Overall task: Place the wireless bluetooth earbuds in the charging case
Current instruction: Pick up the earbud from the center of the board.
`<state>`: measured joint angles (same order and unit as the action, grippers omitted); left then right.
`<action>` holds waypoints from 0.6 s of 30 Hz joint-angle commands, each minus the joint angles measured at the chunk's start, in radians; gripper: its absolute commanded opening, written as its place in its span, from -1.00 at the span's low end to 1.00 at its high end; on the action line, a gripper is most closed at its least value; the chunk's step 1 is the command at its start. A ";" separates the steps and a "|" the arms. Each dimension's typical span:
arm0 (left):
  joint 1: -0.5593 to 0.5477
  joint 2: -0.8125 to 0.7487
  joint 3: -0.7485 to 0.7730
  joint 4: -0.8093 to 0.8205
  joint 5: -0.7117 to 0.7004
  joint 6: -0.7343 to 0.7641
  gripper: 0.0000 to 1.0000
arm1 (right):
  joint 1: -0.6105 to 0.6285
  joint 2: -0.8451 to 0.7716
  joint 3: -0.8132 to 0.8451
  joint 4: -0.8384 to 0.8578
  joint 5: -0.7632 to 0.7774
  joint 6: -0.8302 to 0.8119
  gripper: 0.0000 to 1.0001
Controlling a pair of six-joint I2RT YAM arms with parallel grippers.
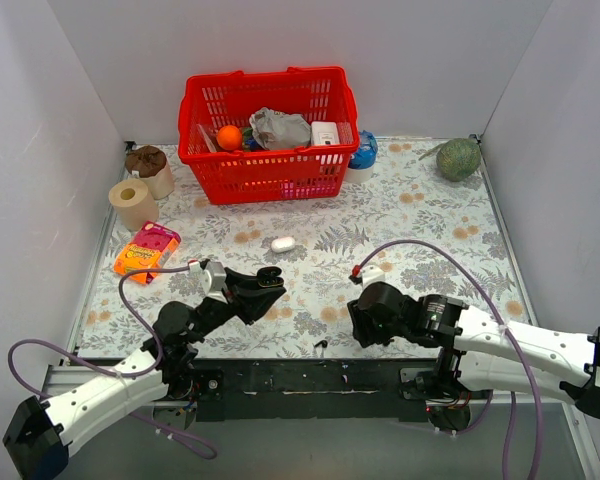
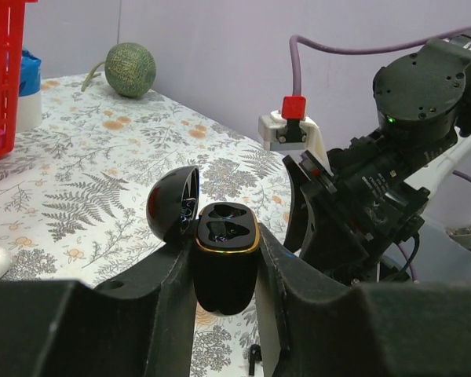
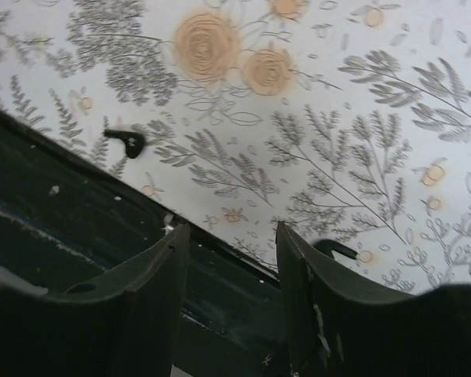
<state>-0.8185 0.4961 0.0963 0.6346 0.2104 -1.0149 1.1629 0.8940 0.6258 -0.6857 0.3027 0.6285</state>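
My left gripper [image 2: 224,245] is shut on the black charging case [image 2: 224,275] and holds it upright above the table. Its lid [image 2: 171,203] is hinged open to the left, and both wells look empty. The case also shows in the top view [image 1: 269,276]. One tiny black earbud [image 3: 126,141] lies on the cloth near the table's front edge, also seen in the top view [image 1: 321,345]. A second earbud [image 3: 335,249] is partly hidden behind my right finger. My right gripper [image 3: 231,232] is open and empty, low over the front edge [image 1: 364,322].
A red basket [image 1: 270,172] with several items stands at the back. A white pill-shaped case [image 1: 282,243] lies mid-table. A paper roll [image 1: 131,202] and an orange packet [image 1: 147,250] sit on the left, and a green melon [image 1: 458,158] at the back right.
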 commanded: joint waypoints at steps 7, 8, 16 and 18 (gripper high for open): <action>-0.004 -0.134 0.037 -0.102 -0.031 -0.017 -1.00 | 0.098 0.135 -0.001 0.265 -0.152 -0.078 0.07; -0.004 -0.136 0.048 -0.113 -0.032 -0.017 -1.00 | 0.109 0.155 -0.001 0.276 -0.152 -0.075 0.00; -0.004 -0.145 0.086 -0.193 -0.042 -0.034 -1.00 | 0.115 0.237 -0.070 0.403 -0.175 -0.038 -0.89; -0.004 -0.146 0.082 -0.196 -0.040 -0.036 -1.00 | 0.116 0.243 -0.083 0.442 -0.181 -0.038 -0.97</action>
<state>-0.8185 0.3595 0.1444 0.4728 0.1860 -1.0416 1.2720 1.1271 0.5610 -0.3588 0.1421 0.5789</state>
